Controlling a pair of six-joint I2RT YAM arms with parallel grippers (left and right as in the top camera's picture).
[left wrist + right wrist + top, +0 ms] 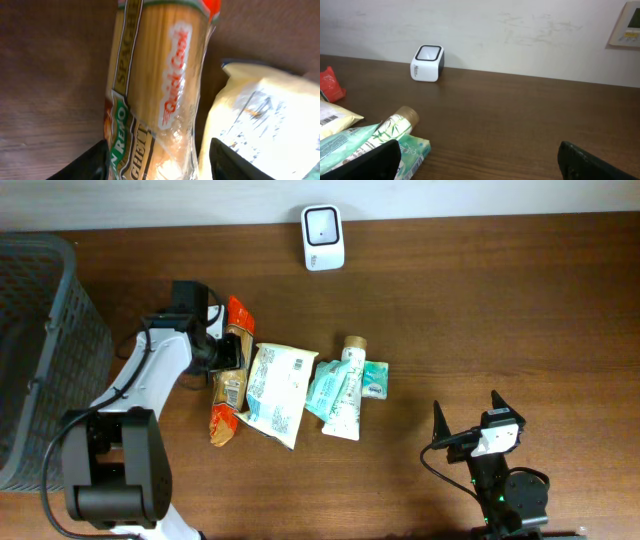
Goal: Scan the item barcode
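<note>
Overhead: spaghetti (228, 380) lies on the worktop (500, 310) beside a pale pouch (275, 392), a teal packet (372, 377) and a tube (345, 408); scanner (323, 237) well apart at the far edge; mesh basket (40, 330) at left.
Left wrist: left claw (160, 161) open, fingers (90, 165) astride the glossy clear spaghetti wrap, "Quick Cook" readable.
Right wrist: right claw (480, 160) open; scanner shows as a white rounded box against a wall (520, 30).
</note>
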